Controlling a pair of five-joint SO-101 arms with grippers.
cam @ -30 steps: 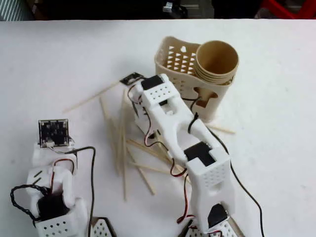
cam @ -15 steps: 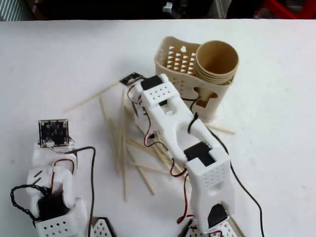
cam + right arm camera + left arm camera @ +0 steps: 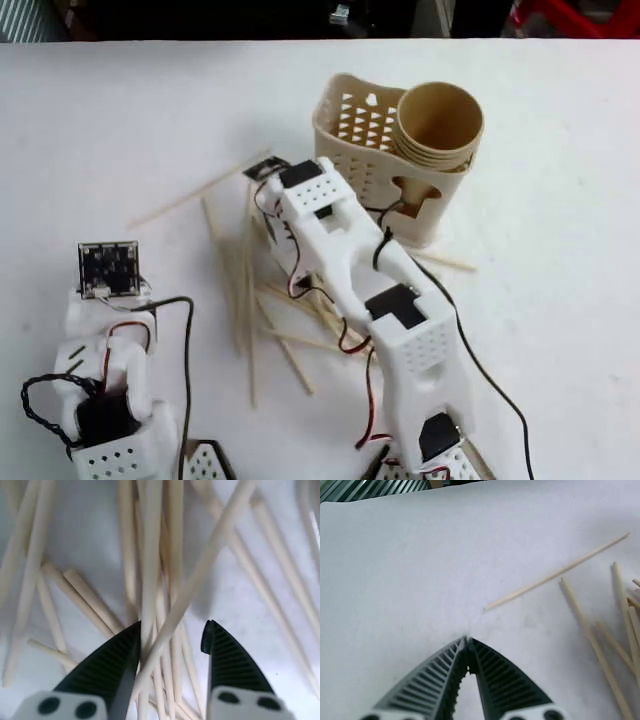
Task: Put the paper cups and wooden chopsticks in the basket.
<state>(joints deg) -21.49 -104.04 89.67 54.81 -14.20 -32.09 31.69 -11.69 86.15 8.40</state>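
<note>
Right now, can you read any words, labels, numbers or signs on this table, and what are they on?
None readable. The basket, paper cups, wooden chopsticks and table carry no print; any marks on the dark circuit board are too small to read.

My left arm (image 3: 120, 455) and right arm (image 3: 340, 250) wear white perforated shells with black servo blocks (image 3: 397, 305), red and black cables (image 3: 186, 360); my fingers (image 3: 107, 667) are dark grey, ribbed, on pale screwed bases

chopsticks (image 3: 243, 300): pile's middle hidden under right arm (image 3: 410, 340)
basket (image 3: 350, 125): near wall partly behind that arm
paper cups (image 3: 440, 120): bases hidden
</note>
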